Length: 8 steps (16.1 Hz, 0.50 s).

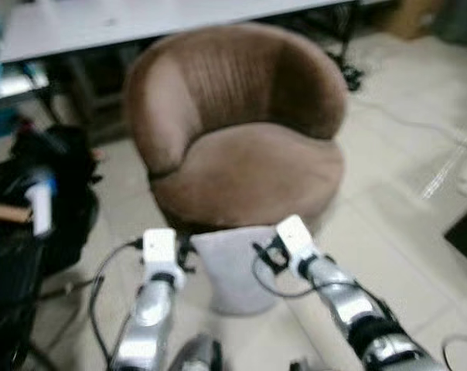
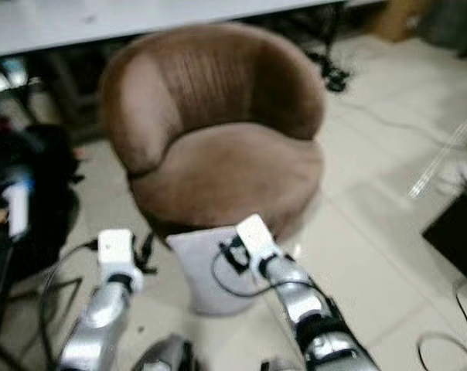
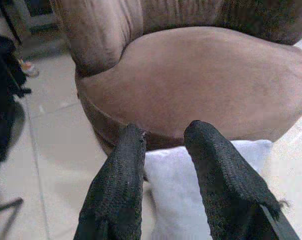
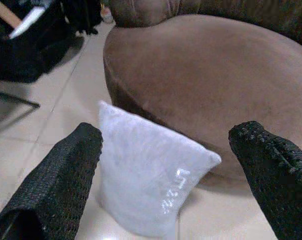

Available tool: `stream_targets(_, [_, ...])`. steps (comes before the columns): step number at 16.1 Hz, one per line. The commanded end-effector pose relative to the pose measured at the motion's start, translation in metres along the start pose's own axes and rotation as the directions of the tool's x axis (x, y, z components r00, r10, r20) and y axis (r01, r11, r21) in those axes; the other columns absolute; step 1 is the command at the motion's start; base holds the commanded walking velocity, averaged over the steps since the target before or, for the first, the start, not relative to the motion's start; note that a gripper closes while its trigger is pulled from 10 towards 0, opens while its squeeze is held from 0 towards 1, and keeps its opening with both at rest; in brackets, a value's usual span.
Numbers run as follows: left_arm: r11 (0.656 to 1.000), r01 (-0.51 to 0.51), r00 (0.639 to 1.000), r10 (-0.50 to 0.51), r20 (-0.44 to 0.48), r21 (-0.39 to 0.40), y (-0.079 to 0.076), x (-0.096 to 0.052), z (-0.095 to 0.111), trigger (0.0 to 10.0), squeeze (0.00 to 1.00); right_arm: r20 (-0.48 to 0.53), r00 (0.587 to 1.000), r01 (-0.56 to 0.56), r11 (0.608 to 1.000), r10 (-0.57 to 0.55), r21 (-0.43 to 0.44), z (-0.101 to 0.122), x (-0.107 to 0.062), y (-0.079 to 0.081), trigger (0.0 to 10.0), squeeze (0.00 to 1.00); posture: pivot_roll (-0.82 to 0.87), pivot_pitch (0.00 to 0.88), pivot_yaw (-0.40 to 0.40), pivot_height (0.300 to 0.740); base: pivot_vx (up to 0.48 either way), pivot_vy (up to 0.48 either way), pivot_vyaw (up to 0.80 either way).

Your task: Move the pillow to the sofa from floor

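Task barely begun: white pillow (image 1: pixel 235 269) on the floor against the front of the brown sofa (image 1: pixel 241 131), unlifted; right end effector (image 4: pixel 166 175) wide apart around it, left end effector (image 3: pixel 163 150) part-open near its edge, apparently not gripping.
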<state>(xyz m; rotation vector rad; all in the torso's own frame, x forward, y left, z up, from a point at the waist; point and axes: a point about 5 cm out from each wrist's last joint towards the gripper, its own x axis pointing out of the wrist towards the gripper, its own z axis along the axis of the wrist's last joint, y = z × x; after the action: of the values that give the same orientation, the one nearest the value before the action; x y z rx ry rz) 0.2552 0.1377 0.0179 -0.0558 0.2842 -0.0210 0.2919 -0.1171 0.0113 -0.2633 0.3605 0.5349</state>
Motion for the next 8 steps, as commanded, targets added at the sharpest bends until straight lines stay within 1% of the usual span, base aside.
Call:
stream_targets(1, [1.0, 0.0, 1.0, 0.001, -0.004, 0.021, 0.0016, 0.0017, 0.0018, 10.0, 0.0, -0.012, 1.0, 0.004, 1.0, -0.004, 0.019, -0.0026, -0.0005, 0.0006, 10.0, 0.0, -0.11, 0.0, 0.013, 0.695, 0.0, 0.0, 0.0])
stream_targets(3, [0.999, -0.005, 1.0, 0.006, -0.012, 0.035, 0.0021, 0.0022, 0.0013, 10.0, 0.0, -0.012, 1.0, 0.009, 1.0, -0.009, 0.018, -0.0036, -0.0012, -0.0001, 10.0, 0.0, -0.11, 0.0, 0.014, 0.695, 0.0, 0.0, 0.0])
stream_targets(5, [0.999, -0.007, 1.0, 0.008, -0.02, 0.033, 0.0022, 0.0021, 0.0004, 10.0, 0.0, -0.011, 1.0, 0.008, 1.0, -0.008, 0.021, -0.0039, -0.0015, 0.0002, 10.0, 0.0, -0.11, 0.0, 0.014, 0.695, 0.0, 0.0, 0.0])
stream_targets(6, [0.999, -0.004, 0.999, 0.006, -0.045, 0.042, 0.0022, 0.002, -0.0021, 10.0, 0.0, -0.008, 1.0, 0.0, 1.0, 0.0, 0.026, -0.004, -0.0016, 0.0021, 10.0, 0.0, -0.11, 0.0, 0.015, 0.695, 0.0, 0.0, 0.0])
stream_targets(8, [0.999, 0.003, 0.999, -0.001, -0.04, 0.045, 0.0016, 0.0018, -0.0014, 10.0, 0.0, -0.004, 1.0, -0.014, 1.0, 0.014, 0.019, -0.0056, -0.0023, 0.0065, 10.0, 0.0, -0.11, 0.0, 0.017, 0.695, 0.39, 0.0, 0.0])
